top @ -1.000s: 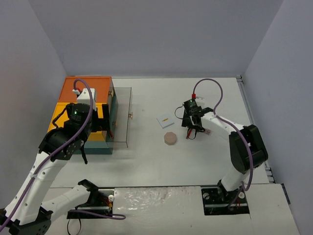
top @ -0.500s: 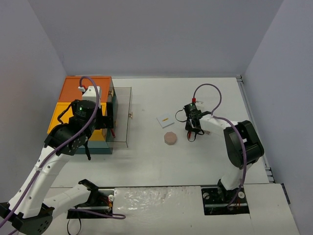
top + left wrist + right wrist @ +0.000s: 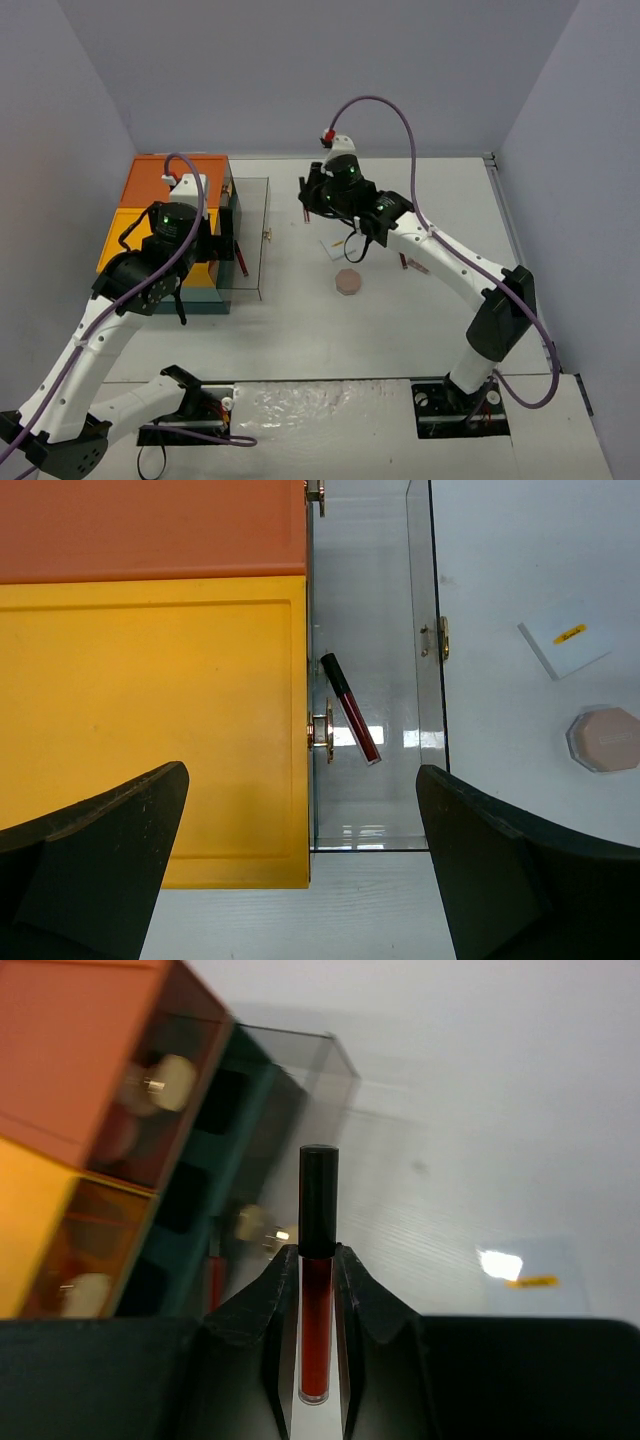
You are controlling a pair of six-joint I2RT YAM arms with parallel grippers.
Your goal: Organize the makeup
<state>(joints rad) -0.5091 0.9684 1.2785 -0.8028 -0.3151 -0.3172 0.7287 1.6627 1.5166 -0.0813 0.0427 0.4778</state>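
Note:
My right gripper (image 3: 316, 1256) is shut on a thin red tube with a black cap (image 3: 318, 1195), held upright above the table. From above, the right gripper (image 3: 308, 200) hangs just right of the clear drawer (image 3: 250, 235). A second red tube (image 3: 350, 722) lies inside that drawer. A white card (image 3: 565, 638) and a pink puff (image 3: 603, 739) rest on the table, the puff (image 3: 348, 282) in the middle. Thin reddish pencils (image 3: 412, 265) lie further right. My left gripper (image 3: 310, 880) is open and empty over the box's yellow lid (image 3: 150, 710).
The teal box (image 3: 200, 1175) with orange (image 3: 170, 178) and yellow tops stands at the left, its clear drawer pulled out to the right. Grey walls close in the table at the back and both sides.
My right gripper shut on the red tube at the table's right, lifted it and swung up and left toward the box. The left arm has barely shifted.

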